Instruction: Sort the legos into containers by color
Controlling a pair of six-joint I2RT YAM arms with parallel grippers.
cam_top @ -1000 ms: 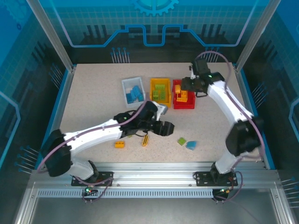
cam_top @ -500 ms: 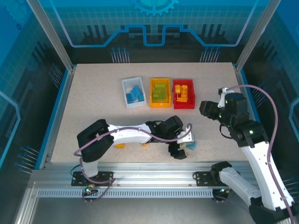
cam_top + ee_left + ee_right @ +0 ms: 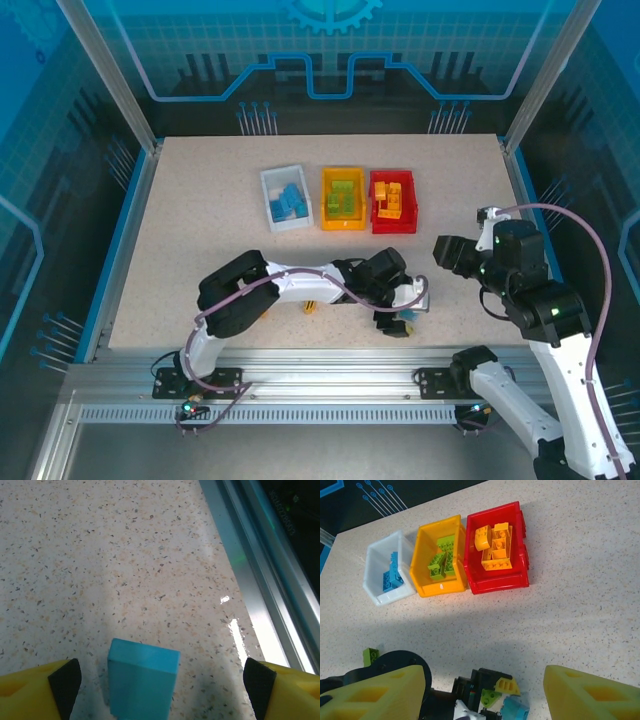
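Three containers stand in a row at the back: a white bin (image 3: 284, 197) with blue legos, a yellow-orange bin (image 3: 342, 197) with green ones, and a red bin (image 3: 393, 200) with yellow-orange ones. A blue brick (image 3: 142, 680) lies on the table between the spread fingers of my left gripper (image 3: 160, 690), which is open and not touching it. From the right wrist, that blue brick (image 3: 515, 711) lies beside a green brick (image 3: 490, 697) at the left gripper's tip. My right gripper (image 3: 480, 695) hangs open and empty, high over the table's right side (image 3: 447, 255).
My left arm (image 3: 300, 285) stretches low across the front of the table. A thin yellow brick (image 3: 312, 304) peeks out beside it. The table's metal front edge (image 3: 260, 595) runs close to the blue brick. Bare tabletop (image 3: 200, 220) lies left of the bins.
My right arm has pulled back from over the red bin to the table's right side. My left gripper has swung right to the blue brick and opened wider around it.
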